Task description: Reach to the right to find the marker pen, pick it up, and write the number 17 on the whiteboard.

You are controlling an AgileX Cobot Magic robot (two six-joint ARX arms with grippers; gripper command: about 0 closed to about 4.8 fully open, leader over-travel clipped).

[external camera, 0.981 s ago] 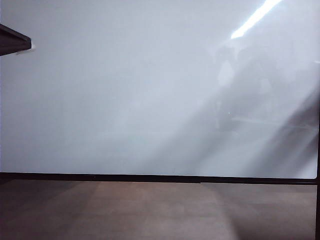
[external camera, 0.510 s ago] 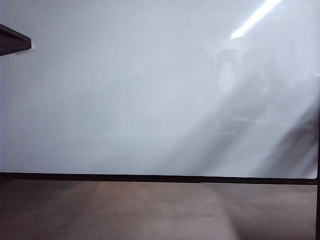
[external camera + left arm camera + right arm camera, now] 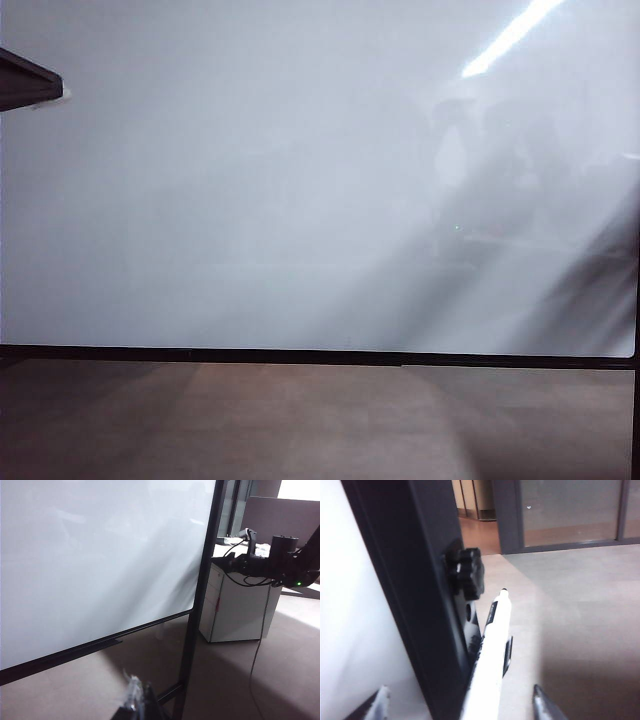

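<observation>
Straddling the marker (image 3: 487, 660), right gripper (image 3: 460, 702) gapes, fingers either side, not yet clenched. Marker sits clipped at the whiteboard's (image 3: 250, 180) right frame edge. Left gripper (image 3: 134, 700) idles below the board; grip unclear.

Right hand (image 3: 460, 702) spread astride marker pen (image 3: 487, 660); black frame post (image 3: 410, 590) crowds one side, open floor other.

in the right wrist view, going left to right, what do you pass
whiteboard → its black frame → black knob on the frame → marker pen → bare floor; the right gripper has its fingers apart either side of the pen
</observation>
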